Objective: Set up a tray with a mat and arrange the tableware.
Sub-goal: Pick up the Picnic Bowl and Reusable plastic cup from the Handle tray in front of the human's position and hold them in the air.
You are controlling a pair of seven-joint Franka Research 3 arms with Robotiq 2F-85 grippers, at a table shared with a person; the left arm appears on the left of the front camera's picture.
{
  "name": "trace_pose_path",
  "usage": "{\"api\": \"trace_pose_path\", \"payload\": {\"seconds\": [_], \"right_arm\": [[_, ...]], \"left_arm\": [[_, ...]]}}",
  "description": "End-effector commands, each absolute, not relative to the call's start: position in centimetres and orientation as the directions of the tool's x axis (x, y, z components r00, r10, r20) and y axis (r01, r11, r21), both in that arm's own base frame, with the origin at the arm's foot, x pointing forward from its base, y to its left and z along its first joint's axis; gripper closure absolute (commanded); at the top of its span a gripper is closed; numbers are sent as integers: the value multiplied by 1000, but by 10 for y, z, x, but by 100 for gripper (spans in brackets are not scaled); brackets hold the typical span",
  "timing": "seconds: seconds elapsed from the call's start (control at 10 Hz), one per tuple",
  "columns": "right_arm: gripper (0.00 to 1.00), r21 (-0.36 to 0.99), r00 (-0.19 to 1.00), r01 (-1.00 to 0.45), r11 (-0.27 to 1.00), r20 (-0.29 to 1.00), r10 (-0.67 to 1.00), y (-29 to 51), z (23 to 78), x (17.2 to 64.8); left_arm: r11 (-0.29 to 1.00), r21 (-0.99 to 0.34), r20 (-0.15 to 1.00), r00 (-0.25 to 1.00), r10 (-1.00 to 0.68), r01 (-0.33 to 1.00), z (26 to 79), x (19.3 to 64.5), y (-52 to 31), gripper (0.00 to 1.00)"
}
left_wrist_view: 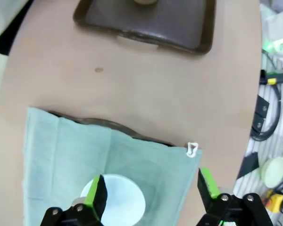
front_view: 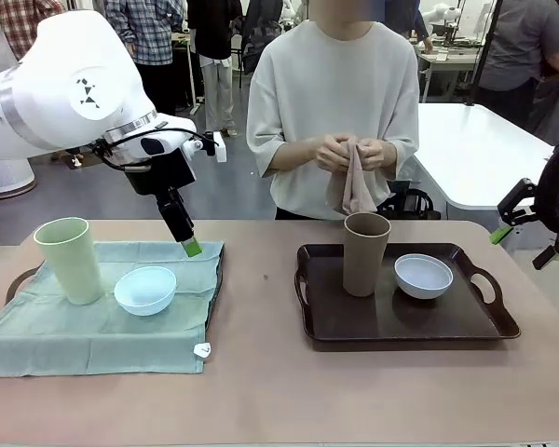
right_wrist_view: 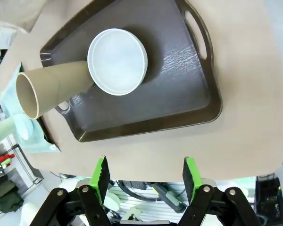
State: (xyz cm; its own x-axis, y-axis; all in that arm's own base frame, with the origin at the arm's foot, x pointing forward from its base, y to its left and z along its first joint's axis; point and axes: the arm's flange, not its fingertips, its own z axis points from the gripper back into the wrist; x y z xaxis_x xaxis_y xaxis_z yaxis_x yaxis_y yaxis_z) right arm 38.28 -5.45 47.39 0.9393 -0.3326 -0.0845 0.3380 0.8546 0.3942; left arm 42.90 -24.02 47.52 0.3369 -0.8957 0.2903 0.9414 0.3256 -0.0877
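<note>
Table [front_view: 261, 391]: smooth tan top with rounded corners.
Left tray [front_view: 19, 279]: dark and almost wholly under the mat. One curved handle shows at its left end.
Mat [front_view: 93, 335]: soft, pale green rectangle of cloth, creased along fold lines. It is draped over the left tray with its edges spilling onto the table.
Tag [front_view: 202, 350]: small white loop at the mat's near right corner.
Green tumbler [front_view: 67, 259]: matte pale green, tall, tapered and handleless. It stands upright on the left part of the mat.
Blue bowl [front_view: 145, 289]: small, round, smooth and light blue. It sits on the mat just right of the green tumbler, not touching it.
Right tray [front_view: 401, 331]: dark brown rectangle with rounded corners, a raised rim and a cut-out handle at each end. Its floor looks pebbled in the right wrist view.
Brown tumbler [front_view: 366, 252]: matte brown, tapered and handleless. It stands upright on the left-centre part of the right tray.
White bowl [front_view: 423, 276]: round, smooth and low-walled. It sits on the right tray just beside the brown tumbler.
Person [front_view: 331, 93]: at the far side, in a pale loose top, holding a cloth at chest height.
Cloth [front_view: 357, 186]: limp and beige, hanging in soft folds.
Left gripper [left_wrist_view: 151, 183]: black fingers with green pads stand wide apart and empty. It hovers over the mat's far right part, near the blue bowl.
Right gripper [right_wrist_view: 145, 169]: fingers are apart with nothing between them. It hangs beyond the table's edge by the right tray.
</note>
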Motion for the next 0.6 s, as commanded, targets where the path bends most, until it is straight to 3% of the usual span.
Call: {"api": "trace_pose_path", "payload": {"seconds": [0.0,0.4,0.5], "right_arm": [[19,378,940,337,862,-88,-330,-50,472,383],[19,394,943,330,858,-85,-323,-51,474,383],[19,345,941,338,876,-91,-327,-37,468,402]], "left_arm": [[325,-105,274,341,-899,940,482,431,-236,0],[327,-102,284,343,-895,939,478,431,-236,0],[185,-25,363,182,-914,982,468,446,-255,0]]}}
